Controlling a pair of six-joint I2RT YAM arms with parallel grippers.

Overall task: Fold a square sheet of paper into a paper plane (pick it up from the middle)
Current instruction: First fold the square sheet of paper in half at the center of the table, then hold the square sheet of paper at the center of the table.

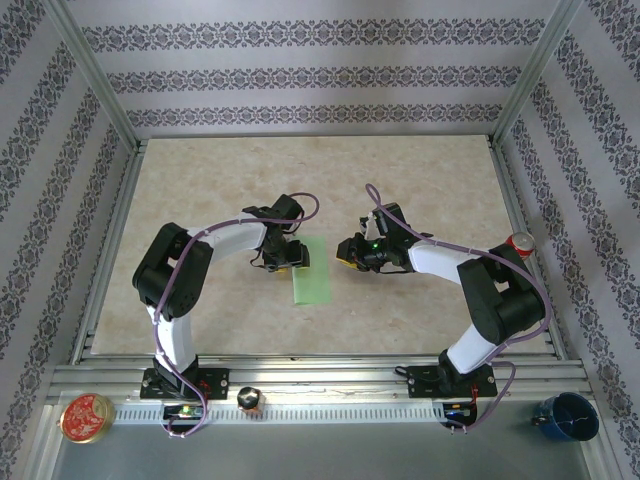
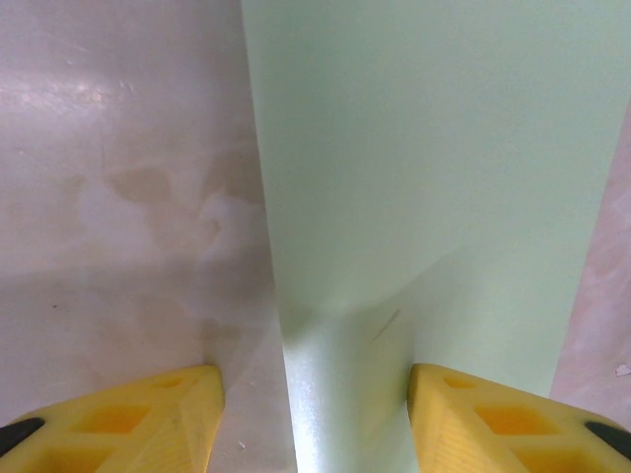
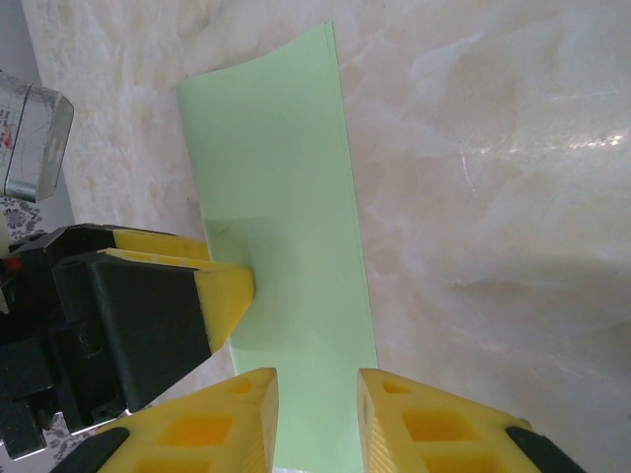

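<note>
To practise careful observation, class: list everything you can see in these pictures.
sheet of paper: one, pale green, folded strip, mid-table
table: one, beige marbled, under the arms
tin: one, red, near-left corner
cup: one, blue, near-right corner
can: one, red-topped, right table edge
round object: one, dark, front rail
left fingers: two, yellow, apart, straddling the paper's edge
right fingers: two, yellow, apart, just right of the paper

The left pincer [image 1: 284, 260] and right pincer [image 1: 344, 257] crowd the paper [image 1: 312, 280]; far table [image 1: 320, 170] seems open.
</note>
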